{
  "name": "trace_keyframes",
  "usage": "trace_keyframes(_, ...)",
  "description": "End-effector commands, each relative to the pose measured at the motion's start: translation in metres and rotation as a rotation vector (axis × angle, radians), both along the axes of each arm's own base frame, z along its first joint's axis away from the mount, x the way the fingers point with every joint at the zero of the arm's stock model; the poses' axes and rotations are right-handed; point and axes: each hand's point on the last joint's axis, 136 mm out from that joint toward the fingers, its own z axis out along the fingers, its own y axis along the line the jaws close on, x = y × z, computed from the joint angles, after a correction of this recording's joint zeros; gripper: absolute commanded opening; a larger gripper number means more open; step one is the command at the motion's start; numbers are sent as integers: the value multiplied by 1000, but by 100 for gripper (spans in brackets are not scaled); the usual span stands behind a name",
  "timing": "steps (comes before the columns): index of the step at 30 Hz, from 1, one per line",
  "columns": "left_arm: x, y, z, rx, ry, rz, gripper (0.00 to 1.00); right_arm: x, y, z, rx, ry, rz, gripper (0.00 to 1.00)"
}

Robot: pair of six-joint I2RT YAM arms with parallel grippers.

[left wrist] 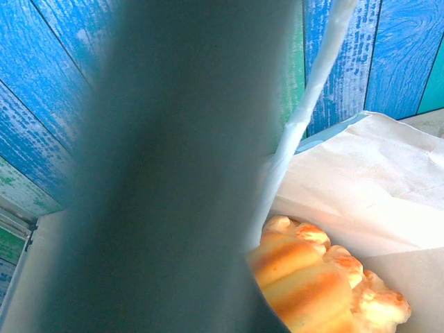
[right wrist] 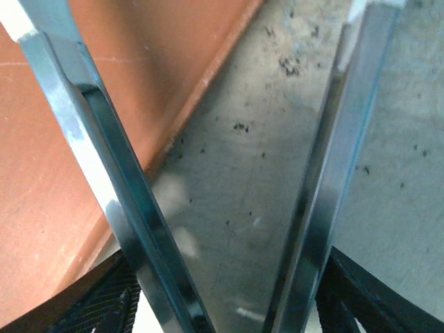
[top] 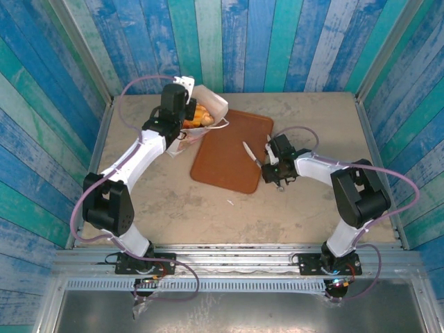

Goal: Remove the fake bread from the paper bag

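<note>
Tabletop [right wrist: 263, 139] under wide-spread right jaws

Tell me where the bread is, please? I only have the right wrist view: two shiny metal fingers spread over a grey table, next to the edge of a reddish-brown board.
Observer: The top view shows the fake bread inside a white paper bag on the far left part of the table.
Visitor: Is anything reaching for it?
Observer: The left arm stretches to the bag's mouth, and its wrist view looks onto glossy golden bread against the white paper.
Visitor: And my board?
Observer: It is a brown tray right beside the bag, with no bread on it.
</note>
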Motion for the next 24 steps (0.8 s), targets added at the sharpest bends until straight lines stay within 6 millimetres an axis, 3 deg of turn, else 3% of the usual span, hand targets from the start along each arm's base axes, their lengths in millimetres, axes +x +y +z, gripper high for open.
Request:
trace_keyframes(1,-12,8,42,-33,-96,21,0,-15,-5,-23,-40,84,6,69)
trace_keyframes(4,-12,8,43,-32,-98,22,0,-13,-5,-23,-41,83,10,70)
trace_keyframes(7,-12,8,43,-33,-98,24,0,-13,-4,-23,-40,85,10,64)
trace_keyframes(15,-13,9,41,-34,-98,30,0,-11,-5,-16,-39,61,8,28)
trace_keyframes(19,-17,12,41,-43,-104,38,0,-6,-11,9,-47,-8,-11,18)
trace_keyframes(24,-28,11,44,-89,-112,25,0,-1,-11,56,8,-140,-26,10)
